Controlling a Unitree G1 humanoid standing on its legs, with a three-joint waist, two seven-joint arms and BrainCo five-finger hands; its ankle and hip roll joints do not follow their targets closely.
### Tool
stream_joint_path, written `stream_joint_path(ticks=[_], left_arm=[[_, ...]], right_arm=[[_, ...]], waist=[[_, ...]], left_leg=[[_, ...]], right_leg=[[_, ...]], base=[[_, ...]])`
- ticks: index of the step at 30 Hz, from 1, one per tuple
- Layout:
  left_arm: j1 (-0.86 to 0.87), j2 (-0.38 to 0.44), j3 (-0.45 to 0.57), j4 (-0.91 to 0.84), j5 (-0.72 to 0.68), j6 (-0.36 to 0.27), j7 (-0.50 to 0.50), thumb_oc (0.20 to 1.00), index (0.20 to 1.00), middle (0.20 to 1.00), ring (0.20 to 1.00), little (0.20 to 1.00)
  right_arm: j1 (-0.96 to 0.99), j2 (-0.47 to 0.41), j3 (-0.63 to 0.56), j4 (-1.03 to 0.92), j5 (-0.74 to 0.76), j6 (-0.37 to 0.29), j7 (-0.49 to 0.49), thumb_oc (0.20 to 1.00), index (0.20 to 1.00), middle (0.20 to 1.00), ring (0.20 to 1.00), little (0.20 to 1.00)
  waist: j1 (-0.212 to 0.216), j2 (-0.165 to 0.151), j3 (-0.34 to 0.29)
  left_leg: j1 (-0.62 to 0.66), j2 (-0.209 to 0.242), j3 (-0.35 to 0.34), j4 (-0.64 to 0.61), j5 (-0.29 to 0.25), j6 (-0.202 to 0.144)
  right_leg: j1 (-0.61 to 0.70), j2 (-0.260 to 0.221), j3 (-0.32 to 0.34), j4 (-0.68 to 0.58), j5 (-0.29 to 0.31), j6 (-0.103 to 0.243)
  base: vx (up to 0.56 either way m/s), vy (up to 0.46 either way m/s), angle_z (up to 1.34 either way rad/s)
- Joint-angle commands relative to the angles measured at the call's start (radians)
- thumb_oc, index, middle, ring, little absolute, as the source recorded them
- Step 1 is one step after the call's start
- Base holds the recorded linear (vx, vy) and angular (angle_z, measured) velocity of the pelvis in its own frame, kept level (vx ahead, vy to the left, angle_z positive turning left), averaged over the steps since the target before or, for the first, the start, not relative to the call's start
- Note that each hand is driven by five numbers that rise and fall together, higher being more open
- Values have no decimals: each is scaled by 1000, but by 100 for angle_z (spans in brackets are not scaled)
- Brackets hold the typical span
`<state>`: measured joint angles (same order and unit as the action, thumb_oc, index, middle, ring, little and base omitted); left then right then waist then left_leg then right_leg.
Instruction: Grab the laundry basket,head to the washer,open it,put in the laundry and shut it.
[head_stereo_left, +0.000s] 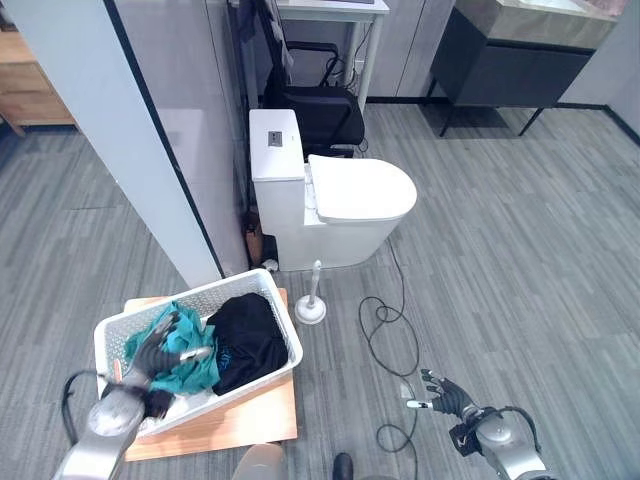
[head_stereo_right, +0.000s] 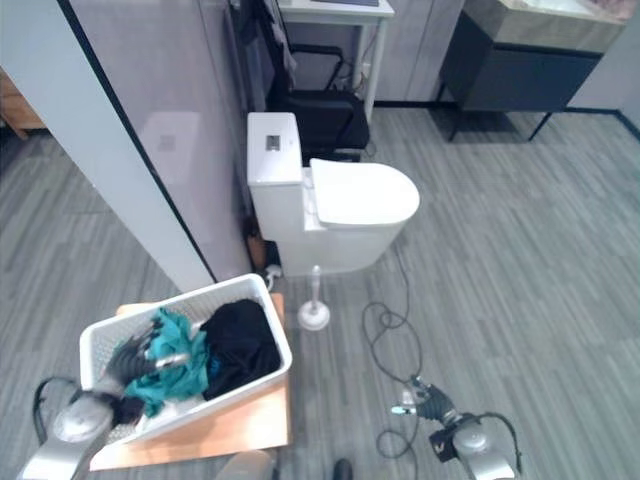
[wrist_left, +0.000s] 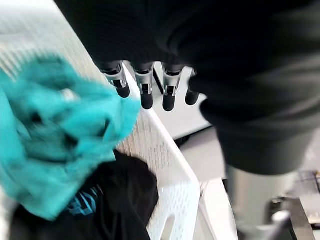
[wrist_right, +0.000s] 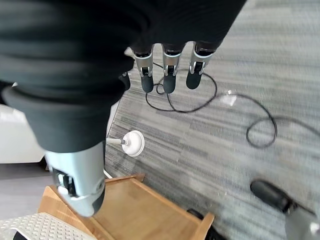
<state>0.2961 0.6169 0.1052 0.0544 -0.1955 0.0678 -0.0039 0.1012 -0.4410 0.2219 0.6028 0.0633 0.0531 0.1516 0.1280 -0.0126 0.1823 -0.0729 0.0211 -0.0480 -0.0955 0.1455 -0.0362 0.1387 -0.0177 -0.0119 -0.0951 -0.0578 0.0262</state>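
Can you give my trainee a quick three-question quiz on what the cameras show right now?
1. True or false: the white laundry basket sits on a wooden platform.
2. Which clothes lie under the left hand? A) teal clothes B) black clothes C) red clothes
3. Fill in: the right hand hangs open above the grey ____.

Key: 1 true; 2 A; 3 floor.
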Motion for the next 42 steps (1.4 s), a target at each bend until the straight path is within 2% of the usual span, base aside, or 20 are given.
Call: stream_joint_path(ticks=[1, 5, 7, 10, 13, 16, 21, 25, 32, 34, 37, 38, 42], left_arm=[[-158, 59, 77, 158, 70, -14, 68, 1000, 1000, 1000, 1000, 1000], [-268, 86, 105, 330, 220, 34, 175, 1000, 1000, 1000, 1000, 1000], [-324, 93, 101, 405, 247, 49, 206, 1000, 1000, 1000, 1000, 1000], [-407, 98, 63, 509, 221, 56, 229, 1000, 1000, 1000, 1000, 1000], [-433, 105, 49, 549, 212, 55, 236, 1000, 1000, 1000, 1000, 1000], [-494, 108, 7, 678, 176, 59, 233, 1000, 1000, 1000, 1000, 1000], [-506, 115, 9, 793, 151, 56, 246, 1000, 1000, 1000, 1000, 1000], [-482, 101, 6, 815, 154, 42, 249, 1000, 1000, 1000, 1000, 1000], [-603, 144, -37, 1063, 97, -3, 252, 1000, 1000, 1000, 1000, 1000], [-612, 144, -44, 1074, 92, -10, 251, 1000, 1000, 1000, 1000, 1000], [-604, 137, -33, 987, 58, -21, 274, 1000, 1000, 1000, 1000, 1000], [-542, 105, -8, 791, 16, -35, 276, 1000, 1000, 1000, 1000, 1000], [-342, 36, 76, 390, 7, -46, 249, 1000, 1000, 1000, 1000, 1000]], right_arm=[[-25, -6, 26, -15, -7, -10, 15, 1000, 1000, 1000, 1000, 1000], [-29, 7, 37, -54, -16, -3, 36, 1000, 1000, 1000, 1000, 1000], [-33, 11, 43, -65, -18, -4, 37, 1000, 1000, 1000, 1000, 1000], [-49, 9, 58, -82, -3, -6, 28, 1000, 1000, 1000, 1000, 1000], [-55, 9, 61, -85, 4, -7, 25, 1000, 1000, 1000, 1000, 1000], [-74, 2, 80, -114, 27, -10, 19, 1000, 1000, 1000, 1000, 1000], [-90, -10, 90, -151, 40, -13, 19, 1000, 1000, 1000, 1000, 1000], [-98, -18, 88, -171, 49, -19, 13, 1000, 1000, 1000, 1000, 1000], [-124, -29, 146, -180, 74, -49, 4, 1000, 1000, 1000, 1000, 1000], [-126, -27, 152, -178, 74, -53, 6, 1000, 1000, 1000, 1000, 1000], [-122, -27, 161, -175, 70, -58, 2, 1000, 1000, 1000, 1000, 1000], [-117, -21, 149, -164, 66, -57, -4, 1000, 1000, 1000, 1000, 1000], [-100, -3, 109, -104, 45, -42, -8, 1000, 1000, 1000, 1000, 1000]], waist=[[-2, -56, -72], [-9, -77, -74], [-11, -91, -65], [-9, -114, -30], [-7, -119, -20], [-8, -134, 11], [-7, -140, 40], [-4, -137, 65], [-14, -146, 93], [-13, -148, 94], [-9, -149, 98], [2, -144, 101], [24, -127, 102]], left_leg=[[32, 9, -36, 57, -138, 15], [32, 10, -34, 49, -139, 11], [22, 12, -36, 51, -138, 10], [-16, 16, -40, 63, -133, 9], [-29, 18, -40, 69, -132, 9], [-57, 21, -37, 82, -127, 10], [-78, 23, -33, 91, -121, 11], [-92, 20, -35, 98, -118, 12], [-118, 22, -42, 102, -104, 8], [-119, 22, -43, 101, -103, 8], [-121, 21, -44, 102, -104, 8], [-121, 17, -47, 101, -104, 10], [-118, 7, -54, 100, -107, 14]], right_leg=[[-9, -57, -24, 37, -21, 65], [-12, -59, -22, 35, -25, 66], [-19, -59, -22, 37, -25, 67], [-49, -54, -23, 43, -21, 68], [-58, -53, -24, 45, -18, 69], [-83, -50, -20, 54, -10, 68], [-109, -46, -15, 63, -2, 66], [-124, -46, -17, 68, 3, 65], [-150, -42, -24, 75, 11, 64], [-151, -43, -24, 74, 12, 66], [-153, -44, -28, 74, 14, 67], [-150, -46, -30, 71, 15, 67], [-141, -49, -37, 64, 16, 68]], base=[[43, 29, 16], [0, 0, 0], [-47, -39, 0], [-102, -54, -3], [-72, -30, -2], [-110, -25, -4], [-62, 1, -5], [-46, 19, 0], [-20, 3, 1], [0, 0, 0], [0, 0, 0], [14, 26, 4], [23, 32, 11]])
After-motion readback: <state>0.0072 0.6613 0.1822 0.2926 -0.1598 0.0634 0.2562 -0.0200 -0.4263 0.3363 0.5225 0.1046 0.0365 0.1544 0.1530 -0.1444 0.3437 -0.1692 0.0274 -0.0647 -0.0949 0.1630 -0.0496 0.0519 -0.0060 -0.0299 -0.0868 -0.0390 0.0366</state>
